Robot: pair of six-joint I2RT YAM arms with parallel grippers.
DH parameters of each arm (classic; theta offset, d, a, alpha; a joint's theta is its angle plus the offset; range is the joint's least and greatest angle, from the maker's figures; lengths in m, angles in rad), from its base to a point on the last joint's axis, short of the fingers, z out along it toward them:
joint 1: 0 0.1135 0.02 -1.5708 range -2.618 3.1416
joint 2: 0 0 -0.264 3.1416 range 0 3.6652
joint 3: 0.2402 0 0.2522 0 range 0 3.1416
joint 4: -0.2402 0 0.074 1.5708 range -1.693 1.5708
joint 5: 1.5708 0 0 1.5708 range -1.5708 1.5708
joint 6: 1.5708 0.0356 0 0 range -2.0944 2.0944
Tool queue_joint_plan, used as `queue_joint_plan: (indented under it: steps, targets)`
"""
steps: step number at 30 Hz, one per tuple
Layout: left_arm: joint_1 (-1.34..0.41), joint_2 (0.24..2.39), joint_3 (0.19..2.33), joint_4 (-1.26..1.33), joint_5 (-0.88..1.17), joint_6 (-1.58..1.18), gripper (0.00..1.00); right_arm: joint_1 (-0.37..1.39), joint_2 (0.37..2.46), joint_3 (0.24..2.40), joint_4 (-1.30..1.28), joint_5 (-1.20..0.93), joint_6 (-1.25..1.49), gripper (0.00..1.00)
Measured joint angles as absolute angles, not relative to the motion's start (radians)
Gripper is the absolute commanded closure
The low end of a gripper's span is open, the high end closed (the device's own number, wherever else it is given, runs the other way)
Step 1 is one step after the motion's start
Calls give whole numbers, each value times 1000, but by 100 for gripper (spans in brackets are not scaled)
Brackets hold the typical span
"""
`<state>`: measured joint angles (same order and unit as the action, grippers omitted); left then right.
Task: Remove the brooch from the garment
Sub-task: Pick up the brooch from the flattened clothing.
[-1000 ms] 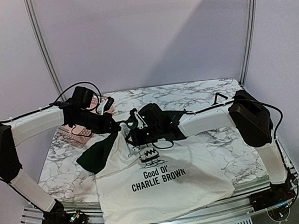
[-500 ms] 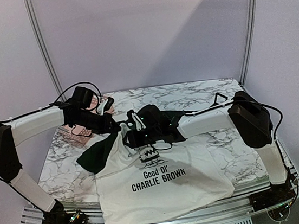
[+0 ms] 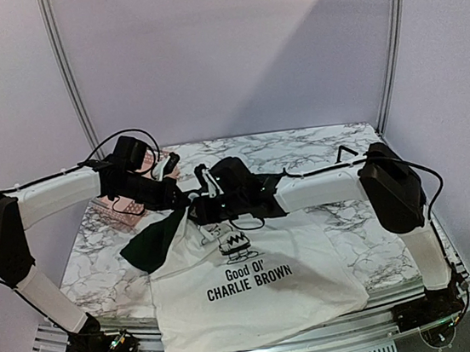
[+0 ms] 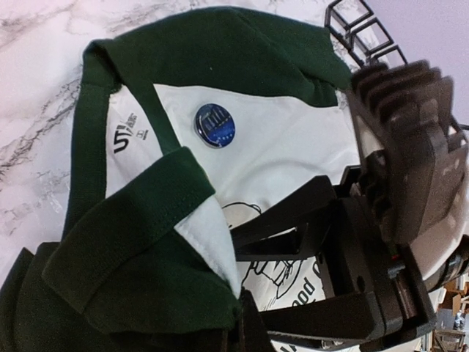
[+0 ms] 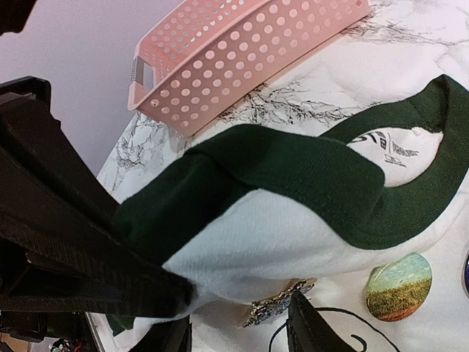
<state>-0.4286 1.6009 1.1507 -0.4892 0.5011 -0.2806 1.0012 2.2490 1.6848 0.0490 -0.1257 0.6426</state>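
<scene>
The garment [image 3: 259, 302], a white T-shirt with dark green sleeves and collar, lies on the marble table. My left gripper [image 3: 182, 198] is shut on a fold of it by the collar and holds that fold raised [image 4: 245, 323]. In the right wrist view a glittery gold brooch [image 5: 282, 308] sits on the white cloth under the raised fold. My right gripper [image 5: 238, 334] is open around it; its right fingertip [image 5: 304, 323] touches the brooch. A round landscape badge [image 5: 398, 286] and a round blue badge [image 4: 215, 125] are also pinned on the chest.
A pink perforated basket [image 3: 123, 209] stands at the back left behind the left arm; it also shows in the right wrist view [image 5: 242, 51]. The shirt's hem reaches the table's front edge. A black wire rack [image 4: 363, 29] stands at the back right.
My right gripper has moved a little left and back, closer to the left gripper at the collar. The left arm holds still with the fold.
</scene>
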Motion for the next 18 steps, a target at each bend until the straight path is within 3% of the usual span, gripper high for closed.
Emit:
queue_joint_plan:
  steps: [11, 18]
  targets:
    - [-427, 1601, 1150, -487, 501, -281, 100, 1001, 2300, 1723, -2, -105, 654, 62]
    - [-427, 1601, 1149, -488, 501, -281, 100, 1002, 2307, 1723, -17, -86, 667, 80]
